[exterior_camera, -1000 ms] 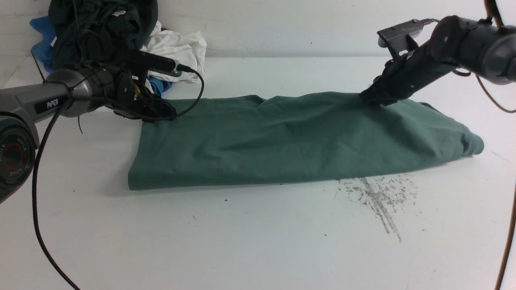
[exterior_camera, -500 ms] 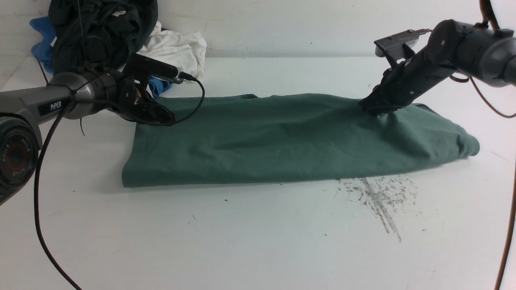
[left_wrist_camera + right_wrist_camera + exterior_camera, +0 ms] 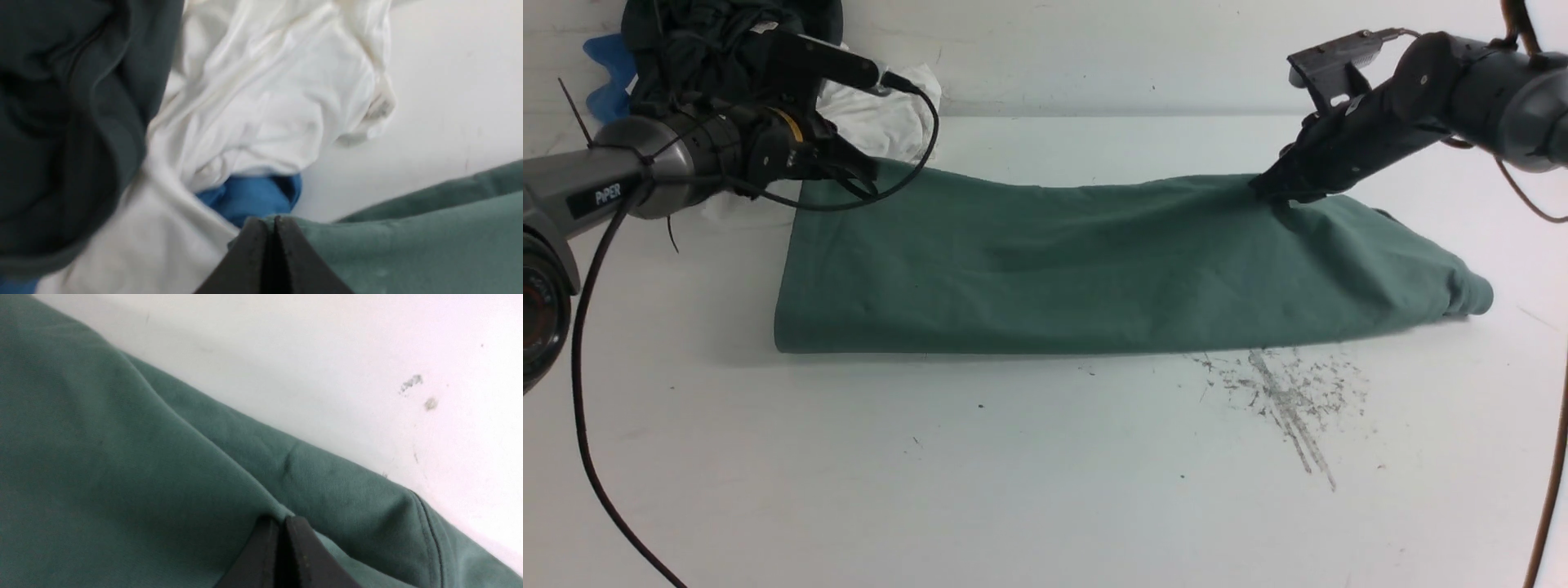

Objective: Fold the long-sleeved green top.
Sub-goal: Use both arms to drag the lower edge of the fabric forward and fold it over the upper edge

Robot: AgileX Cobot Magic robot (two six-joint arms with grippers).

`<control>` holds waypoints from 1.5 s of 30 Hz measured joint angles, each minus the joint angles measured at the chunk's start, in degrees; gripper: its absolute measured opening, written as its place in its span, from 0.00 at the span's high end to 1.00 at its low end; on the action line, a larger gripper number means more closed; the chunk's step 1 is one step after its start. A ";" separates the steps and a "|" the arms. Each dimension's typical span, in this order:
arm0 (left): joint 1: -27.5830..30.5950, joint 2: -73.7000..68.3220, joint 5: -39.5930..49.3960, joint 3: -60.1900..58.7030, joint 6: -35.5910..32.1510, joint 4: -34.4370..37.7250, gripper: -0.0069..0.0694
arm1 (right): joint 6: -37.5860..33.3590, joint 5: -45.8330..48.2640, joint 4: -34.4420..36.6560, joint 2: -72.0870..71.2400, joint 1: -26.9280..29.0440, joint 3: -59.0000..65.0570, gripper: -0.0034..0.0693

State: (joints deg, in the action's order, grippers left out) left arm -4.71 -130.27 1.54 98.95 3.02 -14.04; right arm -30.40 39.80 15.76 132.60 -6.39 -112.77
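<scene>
my left gripper [image 3: 867, 170] and right gripper [image 3: 1264, 190] are each closed tight on the far edge of the green top [image 3: 1094, 269], which lies on the table [image 3: 1013, 474] with its long axis left to right, so the near edge sits straight toward me from both sets of fingers.

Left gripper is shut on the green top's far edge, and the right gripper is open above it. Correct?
Not quite: the right gripper is shut, pinching the green top too, as the right wrist view shows. The left gripper is shut on its far edge, as you said.
</scene>
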 joint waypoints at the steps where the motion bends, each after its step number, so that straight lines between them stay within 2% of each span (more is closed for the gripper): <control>1: 0.00 -0.29 -0.53 0.00 0.00 0.03 0.91 | 0.00 -0.34 0.15 0.19 0.00 0.00 0.95; 5: 0.00 -7.03 -8.20 0.22 0.00 -0.08 0.90 | 0.00 -6.03 1.31 5.27 0.00 0.05 0.95; 8: 0.04 -9.75 -8.20 1.62 0.00 0.54 0.83 | 0.00 -8.65 1.67 6.72 0.00 -0.01 0.92; 10: 0.11 -9.75 -6.75 2.60 0.00 0.87 0.75 | 0.00 -9.26 1.67 6.72 0.00 -0.01 0.90; 16: 0.05 -7.28 1.98 7.17 0.17 1.24 0.41 | 0.00 -8.32 1.12 3.95 0.00 0.11 0.81; 18: 0.00 -5.96 4.50 8.14 0.23 1.36 0.38 | 0.00 -7.71 0.67 2.54 0.00 0.17 0.79; 20: -0.36 -2.18 12.14 10.54 0.65 1.86 0.35 | 0.06 -5.61 -0.38 -2.06 0.00 0.22 0.75; 22: -0.76 1.60 21.42 11.89 0.58 3.68 0.37 | 0.69 -2.41 -0.74 -5.76 0.00 0.03 0.70; 24: -1.22 4.45 31.06 12.45 -0.29 6.66 0.43 | 1.86 2.86 -0.85 -8.77 0.00 -0.15 0.68; 25: -1.32 4.65 32.04 12.46 -0.58 7.37 0.44 | 2.13 4.17 -0.87 -9.20 0.00 -0.15 0.68; 29: -3.06 5.39 52.51 12.46 -7.52 15.39 0.69 | 4.27 19.92 -2.12 -9.34 0.00 0.03 0.71; 31: -3.76 4.72 55.30 11.99 -10.39 17.10 0.76 | 4.49 22.99 -2.89 -8.11 0.07 0.29 0.73; 32: -4.62 3.85 57.91 10.72 -13.46 18.56 0.84 | 4.97 25.26 -3.73 -6.13 0.41 0.83 0.78; 33: -4.72 3.69 58.28 10.53 -14.21 18.83 0.85 | 5.14 25.72 -3.83 -5.87 0.54 0.89 0.79; 35: -5.50 2.74 59.10 7.47 -16.59 19.70 0.91 | 6.40 27.28 -5.36 -2.56 2.13 1.38 0.89; 37: -5.56 2.44 58.81 5.73 -16.97 19.43 0.92 | 7.78 27.28 -5.84 -1.13 3.74 1.37 0.94; 45: -5.56 3.47 55.06 2.21 -17.07 19.20 0.92 | 10.32 27.83 -4.15 0.03 8.63 1.44 0.97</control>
State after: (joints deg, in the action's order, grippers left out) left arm -10.27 -126.81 56.61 101.16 -14.05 5.16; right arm -20.08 67.63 11.61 132.63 2.24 -111.33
